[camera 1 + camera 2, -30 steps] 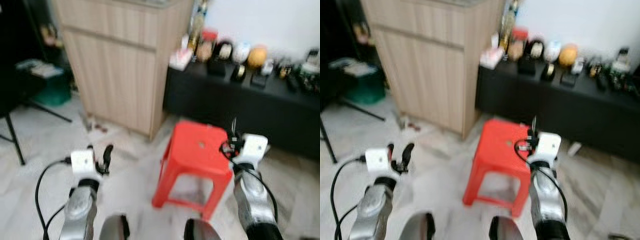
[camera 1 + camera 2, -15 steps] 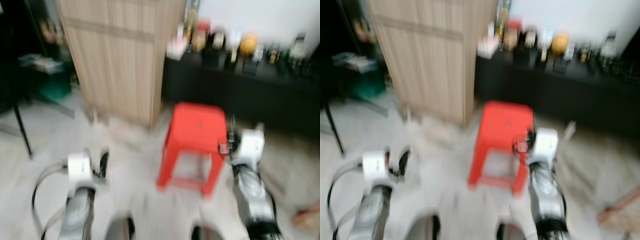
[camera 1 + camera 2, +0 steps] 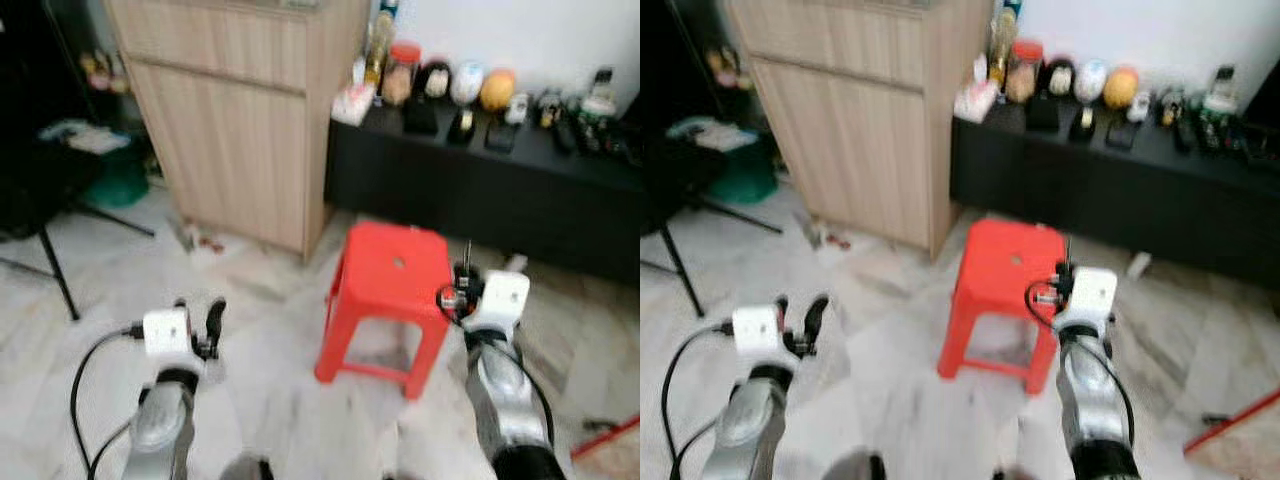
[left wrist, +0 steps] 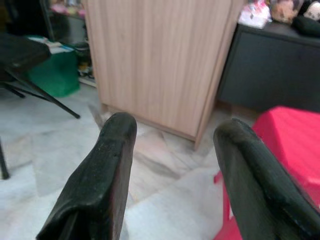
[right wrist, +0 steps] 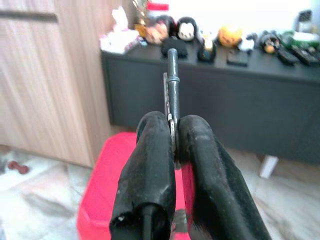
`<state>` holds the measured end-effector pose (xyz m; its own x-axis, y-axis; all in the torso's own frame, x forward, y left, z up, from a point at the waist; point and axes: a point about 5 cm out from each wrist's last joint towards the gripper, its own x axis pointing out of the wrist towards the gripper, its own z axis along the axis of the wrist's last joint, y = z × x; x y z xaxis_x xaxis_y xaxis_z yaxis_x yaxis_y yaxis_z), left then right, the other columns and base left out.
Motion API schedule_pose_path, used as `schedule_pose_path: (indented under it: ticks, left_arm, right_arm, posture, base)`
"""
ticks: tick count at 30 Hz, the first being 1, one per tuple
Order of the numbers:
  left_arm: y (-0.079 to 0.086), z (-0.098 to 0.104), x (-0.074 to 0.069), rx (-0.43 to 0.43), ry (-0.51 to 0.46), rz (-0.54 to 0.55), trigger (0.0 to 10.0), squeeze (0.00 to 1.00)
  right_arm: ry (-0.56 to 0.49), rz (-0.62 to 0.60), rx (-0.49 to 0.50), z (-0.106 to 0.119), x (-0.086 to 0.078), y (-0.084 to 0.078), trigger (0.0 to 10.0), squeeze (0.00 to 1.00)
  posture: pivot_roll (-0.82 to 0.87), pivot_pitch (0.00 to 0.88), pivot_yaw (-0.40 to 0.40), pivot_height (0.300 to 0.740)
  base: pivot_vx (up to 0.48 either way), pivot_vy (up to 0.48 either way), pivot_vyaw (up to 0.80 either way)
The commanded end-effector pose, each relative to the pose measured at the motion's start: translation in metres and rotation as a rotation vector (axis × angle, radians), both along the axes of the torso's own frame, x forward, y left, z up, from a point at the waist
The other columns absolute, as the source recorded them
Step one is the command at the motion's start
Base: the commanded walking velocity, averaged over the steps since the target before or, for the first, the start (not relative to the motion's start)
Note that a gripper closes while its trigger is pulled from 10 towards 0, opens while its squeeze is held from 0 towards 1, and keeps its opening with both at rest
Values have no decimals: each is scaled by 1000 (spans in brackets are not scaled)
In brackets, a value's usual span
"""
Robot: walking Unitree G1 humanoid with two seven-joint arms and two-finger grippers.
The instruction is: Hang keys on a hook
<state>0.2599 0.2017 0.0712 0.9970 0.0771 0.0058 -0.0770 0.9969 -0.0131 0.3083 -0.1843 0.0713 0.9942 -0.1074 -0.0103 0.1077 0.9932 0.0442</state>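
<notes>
Right gripper (image 5: 172, 137) pinched on keys (image 5: 171, 80), metal standing straight out past the black fingertips (image 5: 155, 130). Beyond and below those jaws, a red stool (image 3: 392, 290); farther ahead, a black bench (image 3: 1110, 190) crowded with jars and ornaments. Left gripper (image 4: 172, 150) held forward with jaws spread wide, nothing between them. Straight ahead of that gap, a wooden cabinet (image 4: 160, 55) on pale marble floor (image 3: 270, 370); green box (image 4: 52, 75) off to one side.

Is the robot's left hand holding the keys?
No, the left hand is open with nothing between its fingers; the right hand pinches the keys.
</notes>
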Motion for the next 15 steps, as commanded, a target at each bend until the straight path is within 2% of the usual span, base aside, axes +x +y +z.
schedule_pose_path:
  ticks: [1, 15]
  left_arm:
    - [-1, 1, -1, 4, -7, -2, 10000, 0]
    - [2, -4, -1, -19, 12, 31, 10000, 0]
  right_arm:
    - [-67, -2, -1, 13, 3, 0, 10000, 0]
    - [-34, -30, 3, 7, 0, -2, 10000, 0]
  posture:
    - [33, 0, -86, 740]
    - [31, 0, -89, 740]
  base:
    - [0, 0, 0]
    - [0, 0, 0]
